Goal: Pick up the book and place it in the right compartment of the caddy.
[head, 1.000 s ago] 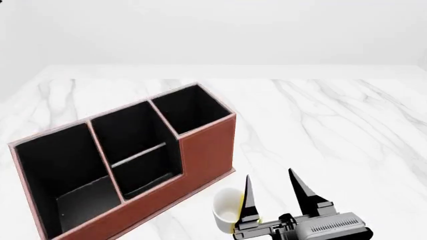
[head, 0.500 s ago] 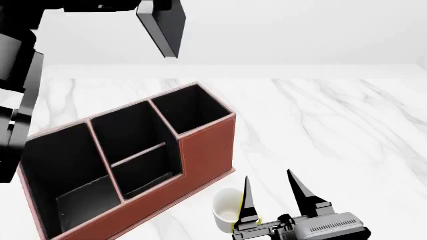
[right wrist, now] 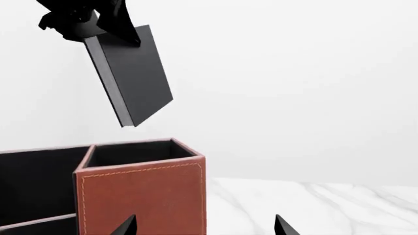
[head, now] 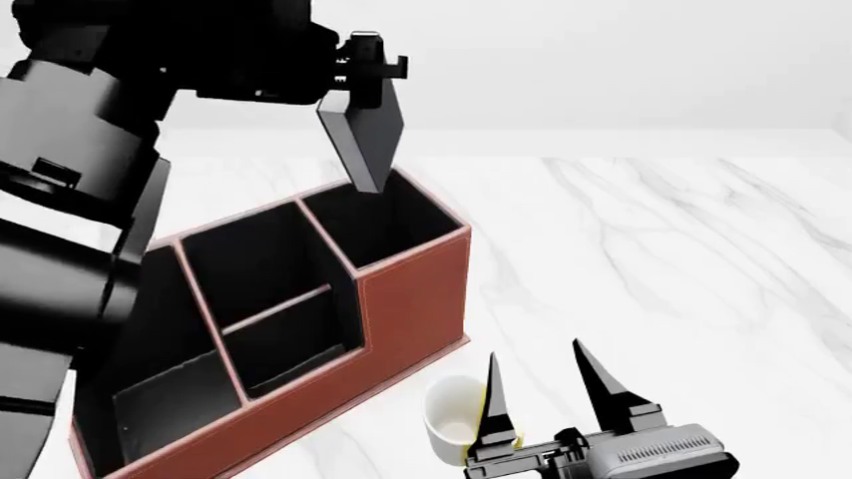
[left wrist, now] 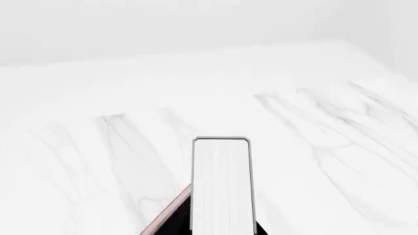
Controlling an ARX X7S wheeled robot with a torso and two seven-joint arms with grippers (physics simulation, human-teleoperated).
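Hanging tilted above the caddy, the book is being carried in the left gripper, whose fingers are clamped on its upper end. Half a second earlier the book was sitting higher and farther left; it is now coming down toward the right compartment, its lower corner lying just over that well's far rim but not yet inside. The right wrist view is showing a clear gap between book and compartment rim. Judged: transport is nearly finished, with straightening and lowering remaining. The right gripper is idling near the viewer, jaws spread and holding nothing, beside a white-and-yellow mug on the marble table. Nothing is standing in the well's mouth; the book's slant against the narrow rim is the likeliest snag.
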